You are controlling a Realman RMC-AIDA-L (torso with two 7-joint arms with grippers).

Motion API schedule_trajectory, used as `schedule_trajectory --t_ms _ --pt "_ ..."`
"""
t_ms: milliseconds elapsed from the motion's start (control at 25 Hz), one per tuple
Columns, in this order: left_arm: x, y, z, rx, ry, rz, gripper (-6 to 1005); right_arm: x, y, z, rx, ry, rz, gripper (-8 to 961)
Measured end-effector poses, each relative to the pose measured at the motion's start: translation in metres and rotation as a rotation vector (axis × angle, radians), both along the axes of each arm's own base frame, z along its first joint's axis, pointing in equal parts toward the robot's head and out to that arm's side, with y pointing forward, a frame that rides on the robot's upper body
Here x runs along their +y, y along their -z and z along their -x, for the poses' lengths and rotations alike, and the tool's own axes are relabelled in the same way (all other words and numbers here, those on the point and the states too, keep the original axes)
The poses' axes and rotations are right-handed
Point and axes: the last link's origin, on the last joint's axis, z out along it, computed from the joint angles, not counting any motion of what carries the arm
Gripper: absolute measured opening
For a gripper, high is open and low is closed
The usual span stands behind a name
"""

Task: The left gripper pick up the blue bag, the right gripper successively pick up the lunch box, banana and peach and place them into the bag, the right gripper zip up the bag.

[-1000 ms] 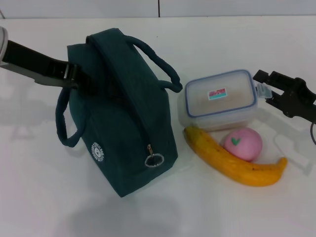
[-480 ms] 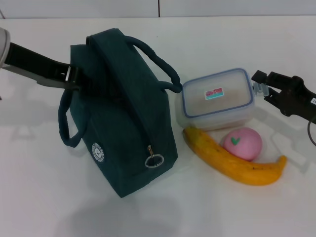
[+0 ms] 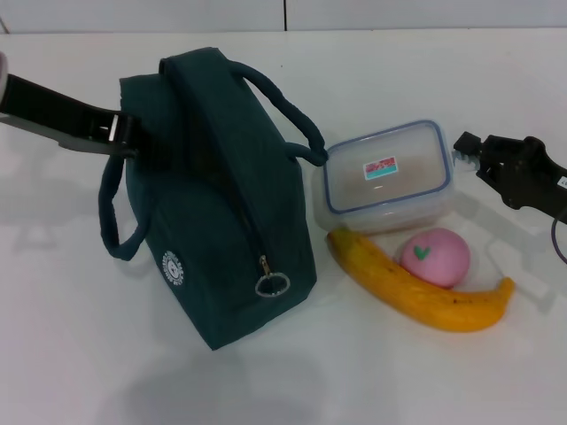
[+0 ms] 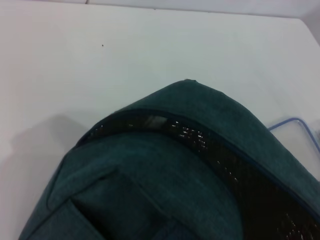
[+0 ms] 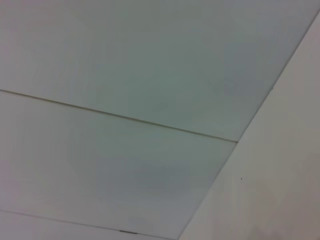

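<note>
The blue bag (image 3: pixel 213 195) stands on the white table left of centre, its zipper pull (image 3: pixel 272 283) at the near end. My left gripper (image 3: pixel 127 135) holds the bag's far left upper edge, with its fingertips buried in the fabric. The lower part of the left wrist view is filled by the bag (image 4: pixel 165 175). The lunch box (image 3: pixel 385 175) lies to the right of the bag, slightly tipped. My right gripper (image 3: pixel 468 152) is closing on the clip at its right end. In front of the box lie the banana (image 3: pixel 416 288) and the peach (image 3: pixel 434 257).
One bag handle (image 3: pixel 283 111) arches toward the lunch box, and the other handle (image 3: pixel 113 217) hangs down the bag's left side. A corner of the lunch box (image 4: pixel 300 125) shows in the left wrist view. The right wrist view shows only wall panels and table.
The right gripper began closing on the lunch box's end clip, and the box shifted slightly left and tipped. The left gripper and the bag's top swayed a little right, then back left.
</note>
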Motion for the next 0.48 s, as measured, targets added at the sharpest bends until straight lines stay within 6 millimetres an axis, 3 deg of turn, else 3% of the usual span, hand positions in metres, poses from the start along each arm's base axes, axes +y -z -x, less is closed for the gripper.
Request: schedule_trajectory --t_ms 200,480 --pt "0.0 -0.006 -0.001 -0.032 0.003 -0.018 31 -0.002 -0.004 -0.004 0.024 0.021 -0.027 95" --pt "-0.001 -0.009 -0.007 -0.081 0.021 -0.017 31 -0.011 -0.02 -0.016 0.081 0.062 -0.096 99"
